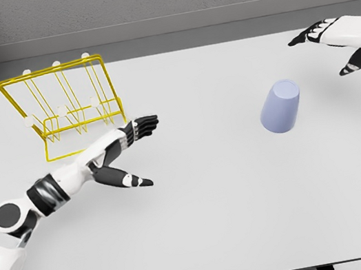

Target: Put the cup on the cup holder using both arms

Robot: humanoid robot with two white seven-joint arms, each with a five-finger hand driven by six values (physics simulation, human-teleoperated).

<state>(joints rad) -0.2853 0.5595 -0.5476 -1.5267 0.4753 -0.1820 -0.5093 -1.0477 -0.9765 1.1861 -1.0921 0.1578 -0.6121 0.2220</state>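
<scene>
A pale lavender cup (280, 107) stands upside down on the white table (224, 225), right of the middle. A yellow wire cup holder (64, 108) with white-tipped pegs stands at the back left. My left hand (135, 146) hovers just right of the holder's front corner, fingers spread and holding nothing. My right hand (332, 45) is at the far right, above and to the right of the cup, open and apart from it.
Grey walls close off the back and the left of the table. The table's front edge runs along the bottom of the view.
</scene>
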